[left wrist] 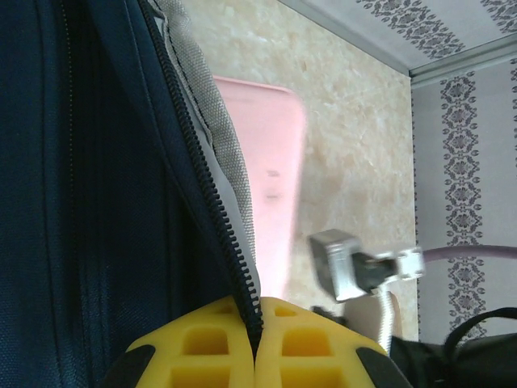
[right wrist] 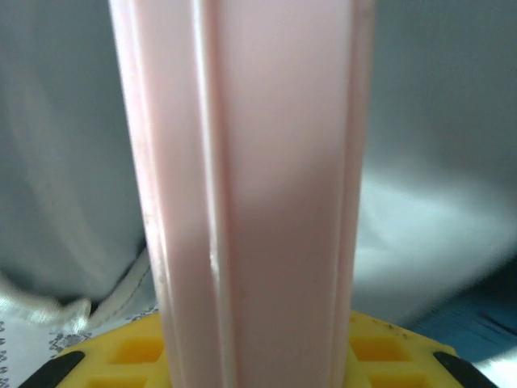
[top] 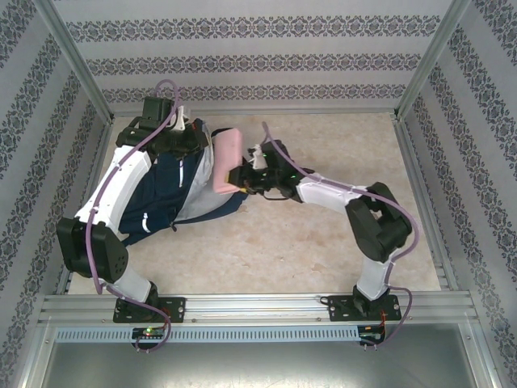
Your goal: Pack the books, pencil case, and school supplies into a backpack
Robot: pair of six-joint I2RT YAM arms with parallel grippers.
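The pink pencil case looks rigid, light and smooth, likely slippery. The right pincer clamps one end, holding it at the mouth of the backpack. The left pincer pinches the zipper edge tight.

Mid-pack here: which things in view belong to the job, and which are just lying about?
Job:
- backpack, zip edge pinched in the left claw
- pink pencil case, gripped by the right claw beside the backpack

Not the job (fixtures, not loose items):
- table
- patterned walls
- metal rail
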